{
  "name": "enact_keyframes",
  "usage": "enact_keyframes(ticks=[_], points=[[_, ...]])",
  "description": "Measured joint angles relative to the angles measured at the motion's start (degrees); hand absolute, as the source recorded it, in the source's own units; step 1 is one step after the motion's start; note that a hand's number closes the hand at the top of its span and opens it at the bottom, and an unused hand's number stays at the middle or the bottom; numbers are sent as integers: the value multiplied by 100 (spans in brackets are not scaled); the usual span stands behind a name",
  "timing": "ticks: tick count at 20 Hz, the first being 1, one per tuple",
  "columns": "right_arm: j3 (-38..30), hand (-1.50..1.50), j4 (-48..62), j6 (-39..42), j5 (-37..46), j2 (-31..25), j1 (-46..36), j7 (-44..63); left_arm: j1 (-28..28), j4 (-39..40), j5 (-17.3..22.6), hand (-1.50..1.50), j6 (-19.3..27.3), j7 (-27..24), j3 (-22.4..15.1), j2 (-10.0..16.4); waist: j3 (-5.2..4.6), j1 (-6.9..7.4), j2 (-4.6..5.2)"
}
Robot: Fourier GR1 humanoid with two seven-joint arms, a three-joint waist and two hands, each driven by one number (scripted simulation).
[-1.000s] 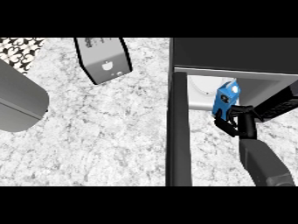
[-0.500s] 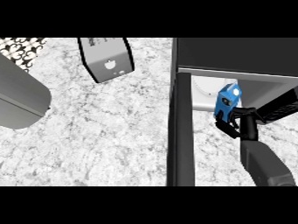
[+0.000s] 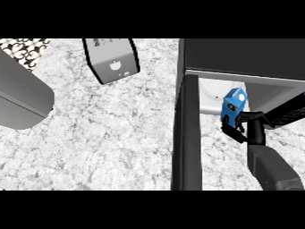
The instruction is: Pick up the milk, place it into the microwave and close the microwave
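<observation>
– Mottled white-and-grey stone, that's the surface (image 3: pixel 102 143)? It looks like marble.

– Yes, veined and matt, and it fills most of the head view. In the far left corner there's a patch with a black-and-white curly pattern (image 3: pixel 16 47).

– Where is the milk carton (image 3: pixel 235 105)?

– At the mouth of the microwave (image 3: pixel 247 56) on the right, off the surface and just past the open door (image 3: pixel 186 134). The door shows edge-on as a tall, glossy black bar.

– Which way does the carton point?

– Its long axis runs nearly straight up the view, leaning a little to the right. The lighter peaked top aims away into the pale cavity, and the base comes back toward the arm. It's a bright blue box with flat faces and sharp edges.

– And the right hand (image 3: pixel 237 127)?

– It's black, with its fingers curled round the lower part of the carton, clamped on it. The grey forearm (image 3: pixel 273 167) rises from the lower edge behind it.

– What does the oven itself look like?

– It has a dark, boxy top and smooth light-grey walls inside. A black control panel (image 3: pixel 300 109) slants off to the right.

– Anything else?

– A flat grey slab (image 3: pixel 112 60) with a black rim lies at the far side of the surface. A big smooth grey rounded shape (image 3: pixel 9 94) sits at the left. The left hand doesn't show.
</observation>
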Motion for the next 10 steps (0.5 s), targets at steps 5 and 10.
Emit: enact_keyframes(ticks=[5, 10], points=[[-1, 150, 117, -31, -33, -29, -34, -77, -81, 42, -68, -150, 10, 26, 3, 48, -8, 28, 2], [-47, -150, 269, -98, -107, -8, -146, -88, -178, 95, -129, -150, 31, 59, -5, 100, -20, 7, 19]])
